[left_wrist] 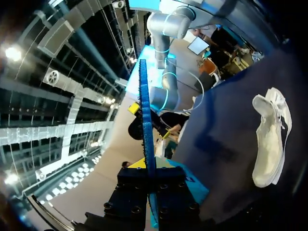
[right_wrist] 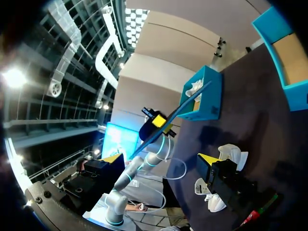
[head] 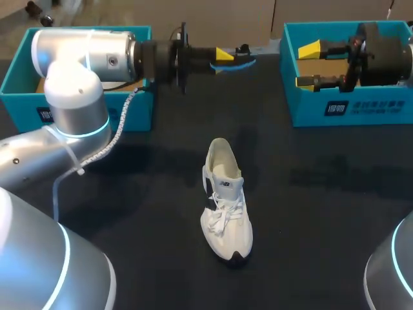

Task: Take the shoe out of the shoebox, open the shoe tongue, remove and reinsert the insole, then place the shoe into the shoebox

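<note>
white shoe (head: 226, 213) mid-table, blue insole (head: 235, 64) aloft

Insole (left_wrist: 146, 120), clamped in left pincer (head: 223, 58): thin blue sheet, foam-like, edge finely pitted. Shoe (head: 226, 206), off to that pincer's side: white woven cloth, cloth laces, smooth dark toe tip. Table (head: 322, 213) beneath: black, matt. Box (head: 361, 111) by right pincer (head: 308, 64): teal card, matt outside. Its fingers (head: 312, 48): matt black, yellow plastic-looking tips. Left arm (head: 77, 61) shell: smooth, glossy, silver-white.
</note>
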Robot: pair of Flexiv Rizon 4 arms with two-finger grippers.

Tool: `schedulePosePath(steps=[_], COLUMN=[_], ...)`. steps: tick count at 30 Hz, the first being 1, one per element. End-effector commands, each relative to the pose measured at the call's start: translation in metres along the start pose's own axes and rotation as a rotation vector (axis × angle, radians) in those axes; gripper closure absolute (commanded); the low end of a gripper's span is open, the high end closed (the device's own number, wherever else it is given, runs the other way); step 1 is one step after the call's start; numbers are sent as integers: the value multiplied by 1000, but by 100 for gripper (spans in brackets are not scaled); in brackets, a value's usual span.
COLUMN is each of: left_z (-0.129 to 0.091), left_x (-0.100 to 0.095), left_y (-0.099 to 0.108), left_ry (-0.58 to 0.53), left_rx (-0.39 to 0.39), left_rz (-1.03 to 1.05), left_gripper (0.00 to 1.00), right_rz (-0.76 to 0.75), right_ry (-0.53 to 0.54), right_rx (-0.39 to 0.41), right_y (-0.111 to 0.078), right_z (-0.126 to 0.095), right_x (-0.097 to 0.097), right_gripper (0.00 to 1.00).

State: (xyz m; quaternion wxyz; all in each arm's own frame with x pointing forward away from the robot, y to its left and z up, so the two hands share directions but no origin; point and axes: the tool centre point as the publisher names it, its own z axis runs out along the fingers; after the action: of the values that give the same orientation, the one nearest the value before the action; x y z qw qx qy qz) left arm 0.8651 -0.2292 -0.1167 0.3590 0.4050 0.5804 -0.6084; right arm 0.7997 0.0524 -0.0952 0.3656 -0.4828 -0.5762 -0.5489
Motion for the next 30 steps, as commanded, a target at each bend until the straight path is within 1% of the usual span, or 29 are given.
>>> schedulePosePath(steps=[1,5,7,8,11,14,17,19,20,23,30], left_z=[4,4,4,4,4,4,5,6,6,7,11], left_x=[4,8,8,9,8,8,8,8,8,6,3], left_y=[5,8,9,10,12,13,14,15,16,16,15], left_ry=[-21,-15,-4,-4,-3,1,-1,1,0,-12,-18], left_rx=[-109,-149,-155,-175,-200,-205,-206,-206,-210,-220,-214], left_rz=[449,545,571,618,686,723,703,703,703,678,671], left_gripper=[100,100,100,100,100,100,100,100,100,100,100], right_rz=[1,1,1,1,1,1,1,6,11,11,24], right_ry=[-1,-1,-1,-1,-1,-1,-1,-3,-5,-6,-16], right_rx=[0,0,0,0,0,0,0,17,32,35,39], right_y=[1,1,1,1,1,1,1,1,1,1,1], right_z=[2,2,2,2,2,2,2,6,8,16,33], right_x=[-1,-1,-1,-1,-1,-1,-1,-1,-3,-3,-6], right_gripper=[0,0,0,0,0,0,0,0,0,0,0])
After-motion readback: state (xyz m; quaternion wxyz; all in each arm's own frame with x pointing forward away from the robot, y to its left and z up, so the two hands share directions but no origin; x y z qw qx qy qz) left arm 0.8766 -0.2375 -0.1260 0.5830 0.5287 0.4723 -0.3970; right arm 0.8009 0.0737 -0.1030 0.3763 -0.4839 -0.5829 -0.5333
